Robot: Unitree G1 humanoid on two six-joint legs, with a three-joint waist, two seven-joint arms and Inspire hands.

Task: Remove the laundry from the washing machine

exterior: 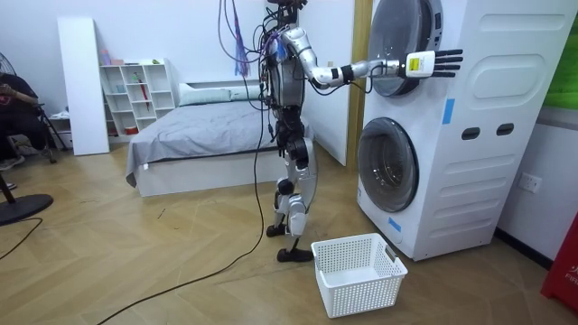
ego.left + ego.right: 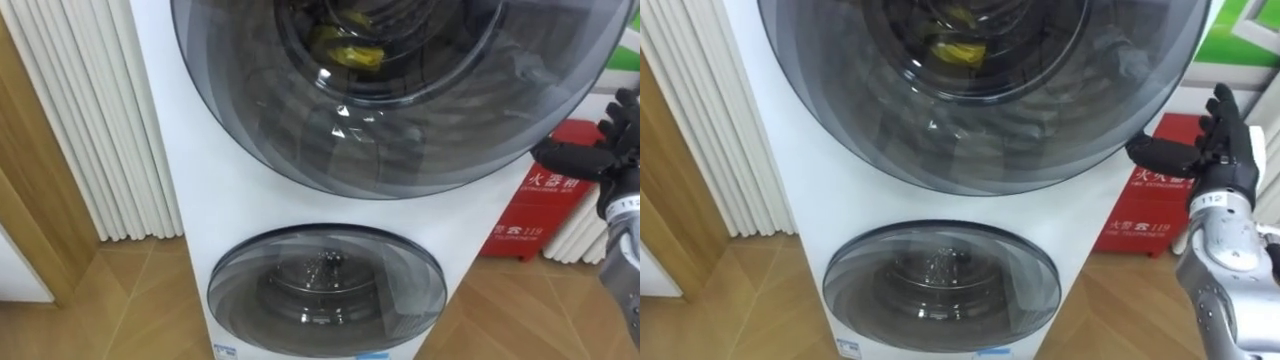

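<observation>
The white stacked washing machine (image 1: 470, 126) stands right in front of me. Its upper round door (image 2: 400, 90) is shut, and a yellow cloth (image 2: 345, 48) shows through the dark glass inside the drum. My right hand (image 2: 1225, 150) is open, fingers straight and thumb pointing left, just off the right edge of that door; the room view has this right hand (image 1: 433, 61) level with the machine's front corner. The lower round door (image 2: 940, 285) is shut too. A white laundry basket (image 1: 357, 271) sits on the floor by my feet.
A red box (image 2: 540, 200) stands on the floor to the right of the machine, behind my right hand. White ribbed panels (image 2: 90, 120) and a wooden frame flank the machine's left. A bed (image 1: 194, 135) lies behind me.
</observation>
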